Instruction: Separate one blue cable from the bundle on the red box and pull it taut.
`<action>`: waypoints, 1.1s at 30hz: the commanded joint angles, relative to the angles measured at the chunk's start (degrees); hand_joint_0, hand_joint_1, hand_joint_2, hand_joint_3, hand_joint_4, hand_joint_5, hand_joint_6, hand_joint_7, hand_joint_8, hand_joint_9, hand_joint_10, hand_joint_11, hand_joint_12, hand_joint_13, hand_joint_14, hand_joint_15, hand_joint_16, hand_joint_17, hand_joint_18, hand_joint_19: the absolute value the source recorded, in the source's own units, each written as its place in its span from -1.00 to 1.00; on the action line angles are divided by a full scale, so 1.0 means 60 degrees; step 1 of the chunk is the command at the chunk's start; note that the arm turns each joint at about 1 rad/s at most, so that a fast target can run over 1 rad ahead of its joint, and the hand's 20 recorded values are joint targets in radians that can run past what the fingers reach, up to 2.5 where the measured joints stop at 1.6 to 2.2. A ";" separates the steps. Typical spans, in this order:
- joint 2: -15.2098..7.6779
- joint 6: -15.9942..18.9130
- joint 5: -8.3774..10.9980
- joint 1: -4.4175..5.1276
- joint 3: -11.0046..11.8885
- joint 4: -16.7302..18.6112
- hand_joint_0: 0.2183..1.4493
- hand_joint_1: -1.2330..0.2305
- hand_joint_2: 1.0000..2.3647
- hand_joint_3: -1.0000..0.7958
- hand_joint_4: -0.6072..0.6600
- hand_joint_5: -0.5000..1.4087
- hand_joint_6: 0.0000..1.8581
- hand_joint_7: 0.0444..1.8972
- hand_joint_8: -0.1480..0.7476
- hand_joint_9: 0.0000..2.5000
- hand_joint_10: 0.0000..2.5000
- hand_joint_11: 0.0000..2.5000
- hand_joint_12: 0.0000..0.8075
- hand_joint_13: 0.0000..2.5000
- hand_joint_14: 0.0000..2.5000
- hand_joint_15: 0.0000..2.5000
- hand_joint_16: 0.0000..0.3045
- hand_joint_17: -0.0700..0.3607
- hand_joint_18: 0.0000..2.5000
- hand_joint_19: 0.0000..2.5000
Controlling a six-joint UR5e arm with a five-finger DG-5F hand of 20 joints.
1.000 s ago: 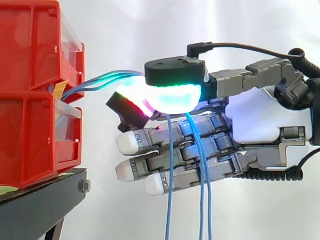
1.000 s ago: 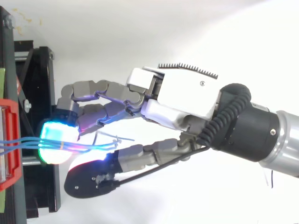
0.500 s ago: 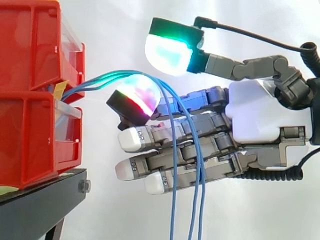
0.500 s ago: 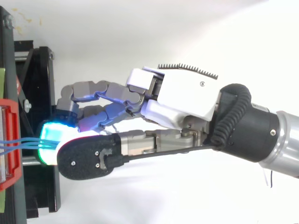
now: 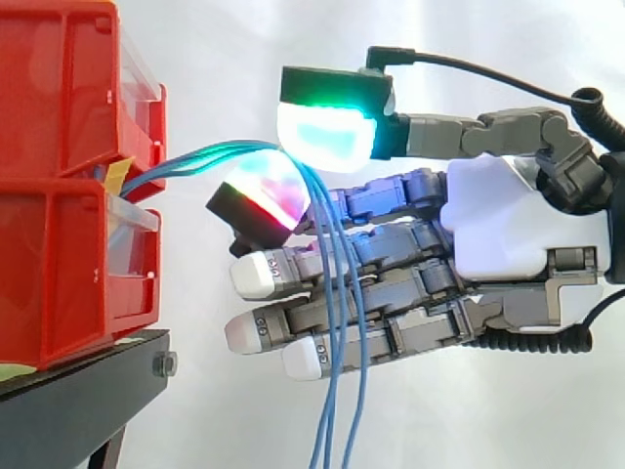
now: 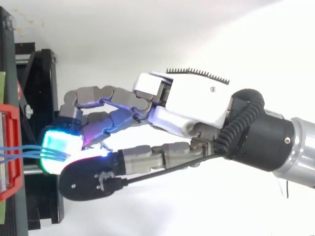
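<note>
Side view, handling: the blue cables (image 5: 337, 322) look light, limp and slick, so they would likely slip off a smooth pad unless pinched.
Side view, where to hold: one strand alone, on the arch just ahead of the hand's (image 5: 488, 234) top fingertip (image 5: 266, 195).
Side view, look: thin blue strands leave the red box (image 5: 59, 264), arch over that fingertip and hang in front of the fingers.
Side view, hand state: loosely spread, with the thumb (image 5: 327, 132) touching the strands and apparently pressing.
Top view, look: the strands (image 6: 22, 151) run close together, side by side.
Top view, place: between the box (image 6: 15, 182) and the glowing fingertip, beyond the palm (image 6: 192, 105).
</note>
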 commanded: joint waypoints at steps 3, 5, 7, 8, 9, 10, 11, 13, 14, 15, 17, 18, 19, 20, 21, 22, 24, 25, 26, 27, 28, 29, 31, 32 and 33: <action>0.0000 0.0000 0.0000 -0.0002 0.0000 0.0008 -0.11 -0.57 -0.97 -0.01 0.14 -0.61 -0.46 0.38 -0.09 -0.54 -0.99 -0.74 -0.14 -0.72 -1.00 -0.91 -0.68 -0.17 -0.68 -0.74; 0.0000 0.0000 0.0000 -0.0002 0.0000 0.0008 -0.11 -0.58 -0.97 -0.01 0.13 -0.62 -0.46 0.38 -0.10 -0.56 -0.99 -0.75 -0.15 -0.73 -1.00 -0.91 -0.68 -0.17 -0.69 -0.75; 0.0000 0.0000 0.0000 -0.0002 0.0000 0.0008 -0.10 -0.58 -0.97 0.00 0.13 -0.62 -0.46 0.37 -0.10 -0.56 -0.99 -0.75 -0.15 -0.74 -1.00 -0.92 -0.68 -0.17 -0.70 -0.75; 0.0000 0.0000 0.0000 -0.0002 0.0000 0.0008 -0.11 -0.58 -0.97 0.01 0.13 -0.63 -0.46 0.37 -0.10 -0.57 -0.99 -0.75 -0.15 -0.74 -1.00 -0.91 -0.68 -0.17 -0.71 -0.75; 0.0000 0.0000 0.0000 -0.0002 0.0000 0.0008 -0.11 -0.58 -0.97 0.01 0.13 -0.63 -0.46 0.37 -0.10 -0.57 -0.99 -0.75 -0.15 -0.75 -1.00 -0.92 -0.68 -0.17 -0.71 -0.74; 0.0000 0.0000 0.0000 -0.0017 0.0000 0.0022 -0.10 -0.58 -0.97 0.01 0.12 -0.63 -0.46 0.37 -0.11 -0.57 -0.99 -0.75 -0.15 -0.75 -1.00 -0.92 -0.68 -0.17 -0.71 -0.74; 0.0000 0.0000 0.0000 -0.0017 0.0000 0.0022 -0.11 -0.58 -0.97 0.00 0.13 -0.63 -0.46 0.37 -0.10 -0.57 -0.99 -0.75 -0.15 -0.75 -1.00 -0.91 -0.68 -0.17 -0.71 -0.75; 0.0000 0.0000 0.0000 -0.0017 0.0000 0.0022 -0.23 -0.54 -0.98 -0.13 0.16 -0.62 -0.46 0.36 -0.10 -0.56 -0.99 -0.74 -0.15 -0.74 -1.00 -0.92 -0.68 -0.17 -0.69 -0.76; 0.0000 0.0000 0.0000 -0.0002 0.0000 0.0022 -0.27 -0.50 -0.98 -0.21 0.18 -0.62 -0.46 0.36 -0.07 -0.54 -0.99 -0.74 -0.14 -0.74 -1.00 -0.92 -0.68 -0.16 -0.69 -0.74; 0.0000 0.0000 0.0000 -0.0017 0.0000 0.0022 -0.33 -0.47 -0.99 -0.30 0.20 -0.62 -0.46 0.36 -0.05 -0.53 -0.99 -0.74 -0.14 -0.73 -1.00 -0.91 -0.68 -0.16 -0.69 -0.73; 0.0000 0.0000 0.0000 -0.0017 0.0000 0.0008 -0.42 -0.33 -1.00 -0.40 0.26 -0.60 -0.46 0.36 -0.01 -0.49 -0.99 -0.73 -0.12 -0.72 -1.00 -0.90 -0.67 -0.16 -0.68 -0.72; 0.0000 0.0000 0.0000 -0.0017 0.0000 0.0008 -0.44 -0.24 -1.00 -0.44 0.28 -0.59 -0.46 0.36 0.01 -0.47 -0.99 -0.73 -0.09 -0.70 -1.00 -0.89 -0.67 -0.15 -0.67 -0.72; 0.0000 0.0000 0.0000 -0.0017 0.0000 0.0008 -0.45 -0.19 -1.00 -0.44 0.28 -0.59 -0.46 0.35 0.02 -0.46 -0.99 -0.74 -0.09 -0.70 -1.00 -0.90 -0.67 -0.15 -0.67 -0.71; 0.0000 0.0000 0.0000 -0.0002 0.0000 0.0008 -0.46 -0.10 -1.00 -0.44 0.28 -0.58 -0.46 0.36 0.04 -0.45 -0.99 -0.74 -0.09 -0.69 -1.00 -0.90 -0.67 -0.15 -0.66 -0.72; 0.0000 0.0000 0.0000 -0.0017 0.0000 0.0008 -0.46 -0.02 -1.00 -0.44 0.29 -0.58 -0.46 0.36 0.05 -0.42 -0.99 -0.73 -0.09 -0.68 -1.00 -0.89 -0.67 -0.15 -0.66 -0.71; 0.0000 0.0000 0.0000 -0.0017 0.0000 0.0008 -0.46 0.02 -1.00 -0.44 0.29 -0.58 -0.46 0.36 0.05 -0.42 -0.99 -0.74 -0.09 -0.68 -1.00 -0.89 -0.67 -0.15 -0.66 -0.71; 0.0000 0.0015 0.0000 -0.0031 0.0000 0.0008 -0.44 0.07 -1.00 -0.44 0.29 -0.57 -0.46 0.35 0.06 -0.40 -0.99 -0.73 -0.09 -0.67 -1.00 -0.89 -0.67 -0.15 -0.66 -0.71; 0.0000 0.0015 0.0000 -0.0031 0.0000 0.0008 -0.43 0.06 -1.00 -0.44 0.29 -0.57 -0.46 0.36 0.06 -0.40 -0.99 -0.73 -0.09 -0.67 -1.00 -0.89 -0.67 -0.15 -0.65 -0.71; 0.0000 0.0015 0.0000 -0.0031 0.0000 0.0008 -0.40 0.03 -1.00 -0.44 0.28 -0.57 -0.46 0.36 0.06 -0.39 -0.99 -0.72 -0.10 -0.66 -1.00 -0.89 -0.68 -0.16 -0.65 -0.71; 0.0000 0.0015 0.0000 -0.0031 0.0000 0.0008 -0.38 -0.02 -1.00 -0.42 0.28 -0.57 -0.46 0.35 0.06 -0.39 -0.99 -0.72 -0.10 -0.66 -1.00 -0.89 -0.68 -0.16 -0.65 -0.71; 0.0000 0.0015 0.0000 -0.0031 -0.0014 0.0008 -0.36 -0.07 -1.00 -0.39 0.28 -0.57 -0.46 0.35 0.06 -0.38 -0.99 -0.72 -0.11 -0.65 -1.00 -0.89 -0.68 -0.17 -0.64 -0.71; 0.0000 0.0015 0.0000 -0.0031 0.0000 0.0008 -0.33 -0.11 -0.99 -0.37 0.29 -0.57 -0.46 0.35 0.06 -0.38 -0.99 -0.71 -0.11 -0.65 -1.00 -0.89 -0.68 -0.17 -0.64 -0.72; 0.0000 0.0000 0.0000 -0.0031 0.0000 0.0008 -0.26 -0.20 -0.99 -0.35 0.31 -0.57 -0.46 0.34 0.05 -0.37 -0.99 -0.72 -0.11 -0.63 -1.00 -0.90 -0.69 -0.18 -0.62 -0.72; 0.0000 0.0000 0.0000 -0.0031 0.0000 0.0008 -0.22 -0.29 -0.99 -0.35 0.33 -0.57 -0.46 0.31 0.04 -0.35 -0.99 -0.71 -0.11 -0.62 -1.00 -0.90 -0.69 -0.18 -0.60 -0.72; 0.0000 0.0000 0.0000 -0.0031 0.0000 0.0008 -0.18 -0.36 -0.99 -0.34 0.33 -0.57 -0.46 0.28 0.03 -0.35 -0.99 -0.71 -0.11 -0.61 -1.00 -0.90 -0.69 -0.19 -0.58 -0.73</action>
